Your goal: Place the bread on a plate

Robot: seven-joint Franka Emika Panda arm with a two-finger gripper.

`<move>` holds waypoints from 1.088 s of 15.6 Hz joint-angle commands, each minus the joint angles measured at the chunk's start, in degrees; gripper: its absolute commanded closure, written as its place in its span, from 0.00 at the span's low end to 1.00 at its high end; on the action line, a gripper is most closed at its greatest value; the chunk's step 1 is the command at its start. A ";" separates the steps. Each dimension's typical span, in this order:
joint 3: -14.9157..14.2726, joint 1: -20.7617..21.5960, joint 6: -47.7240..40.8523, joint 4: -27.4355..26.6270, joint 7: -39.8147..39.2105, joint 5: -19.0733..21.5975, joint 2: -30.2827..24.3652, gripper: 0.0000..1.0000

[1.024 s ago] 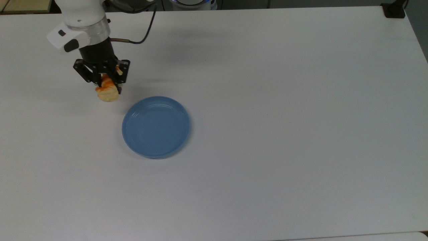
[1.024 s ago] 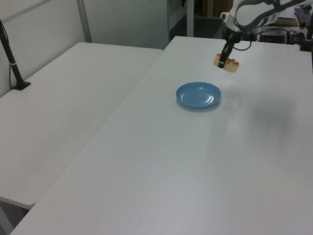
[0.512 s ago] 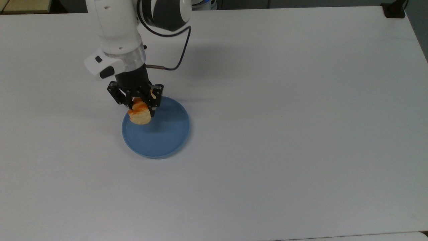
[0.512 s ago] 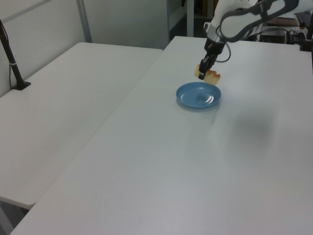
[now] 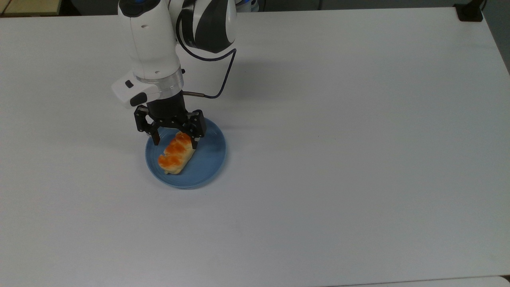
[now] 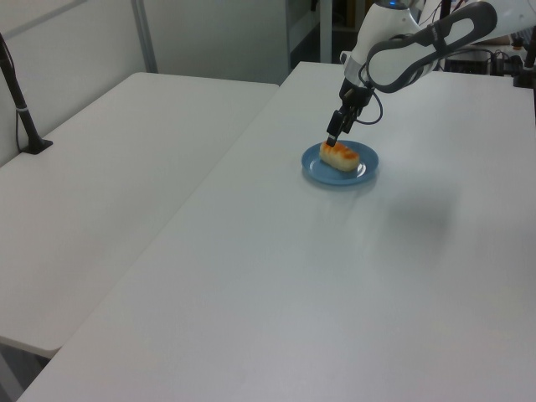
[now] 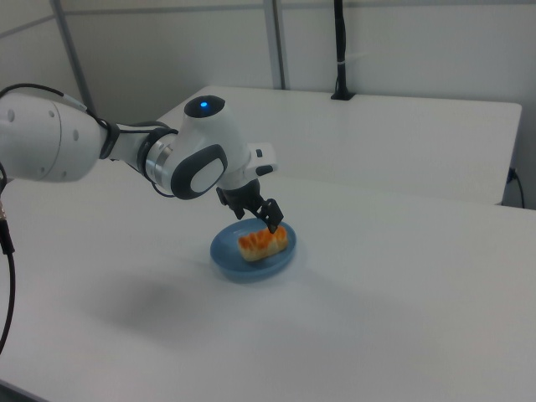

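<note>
Half a second ago the bread (image 5: 176, 153) hung clamped in the gripper (image 5: 175, 140) above the plate's edge; now it lies released on the plate (image 5: 211, 155), and the arm has shifted slightly toward the top view's right. The white table (image 5: 338, 159) carries the blue plate, which sits left of centre in the top view. On it the roll rests flat, glazed side up (running diagonally across the dish). The gripper hangs just over the roll's upper end, its jaws spread wide with a finger on either side, gripping nothing.
</note>
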 commanded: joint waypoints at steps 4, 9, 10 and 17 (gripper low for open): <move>-0.36 1.43 -1.08 0.06 3.31 -1.24 -2.70 0.00; -0.54 0.37 -22.13 0.49 4.02 -4.74 -13.15 0.00; -0.54 0.37 -26.80 0.58 4.02 -6.41 -15.61 0.00; 5.17 0.46 -46.25 3.03 4.11 -12.13 -24.86 0.00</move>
